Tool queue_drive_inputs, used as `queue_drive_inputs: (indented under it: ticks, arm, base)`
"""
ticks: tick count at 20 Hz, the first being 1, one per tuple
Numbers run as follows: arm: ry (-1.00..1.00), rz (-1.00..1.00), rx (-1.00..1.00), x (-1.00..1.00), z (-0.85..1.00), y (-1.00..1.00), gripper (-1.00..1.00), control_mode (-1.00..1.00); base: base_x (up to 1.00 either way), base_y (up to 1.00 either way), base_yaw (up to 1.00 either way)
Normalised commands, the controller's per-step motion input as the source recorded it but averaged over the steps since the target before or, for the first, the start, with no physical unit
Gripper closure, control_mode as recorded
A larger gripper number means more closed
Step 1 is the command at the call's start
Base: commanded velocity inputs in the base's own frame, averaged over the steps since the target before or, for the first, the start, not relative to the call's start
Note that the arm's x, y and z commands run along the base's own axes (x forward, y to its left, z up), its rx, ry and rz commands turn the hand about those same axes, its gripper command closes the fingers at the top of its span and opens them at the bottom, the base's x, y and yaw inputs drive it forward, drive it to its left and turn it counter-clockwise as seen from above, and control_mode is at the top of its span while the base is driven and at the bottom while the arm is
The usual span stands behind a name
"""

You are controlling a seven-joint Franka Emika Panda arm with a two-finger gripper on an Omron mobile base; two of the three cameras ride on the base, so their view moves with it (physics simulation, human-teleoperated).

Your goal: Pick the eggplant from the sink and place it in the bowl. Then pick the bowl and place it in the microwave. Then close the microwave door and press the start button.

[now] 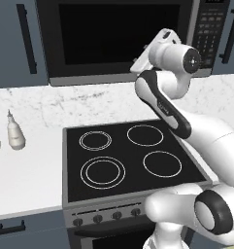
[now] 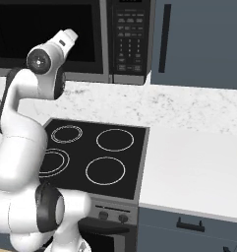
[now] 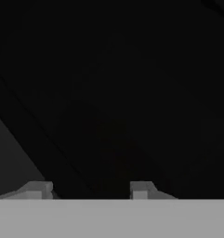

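The microwave (image 1: 118, 39) hangs above the stove, and its door (image 2: 46, 34) with the black glass window looks shut against the body. Its black keypad panel (image 1: 209, 29) sits at the right end. My arm reaches up with the white hand (image 1: 159, 46) close in front of the door's right part, left of the keypad (image 2: 129, 39). In the hand view my gripper (image 3: 88, 189) faces dark glass at close range. Its two fingertips (image 3: 36, 188) stand apart with nothing between them. The eggplant, the bowl and the sink are out of view.
A black glass cooktop (image 1: 128, 155) with several ring burners lies below the arm, knobs along its front. A pale bottle (image 1: 15, 132) stands on the white counter at the left. More counter (image 2: 193, 167) runs to the right under blue-grey cabinets.
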Motion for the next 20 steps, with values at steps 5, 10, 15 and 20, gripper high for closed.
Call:
queue_drive_inputs:
  ticks: [5,10,15,20]
  arm:
    - [-0.1,0.01,0.0,-1.0,-0.21,-0.14,-1.0,-1.0]
    - [-0.07,0.0,0.05,-1.0,-0.17,-0.52,-1.0,-1.0]
    - [0.0,0.04,0.15,-0.8,-0.01,-0.89,-1.0,-1.0]
    - [0.0,0.17,0.17,-0.5,0.0,-0.83,-1.0,-1.0]
  base:
    - [0.0,0.0,0.0]
    - [0.0,0.0,0.0]
    - [0.0,0.0,0.0]
    - [0.0,0.0,0.0]
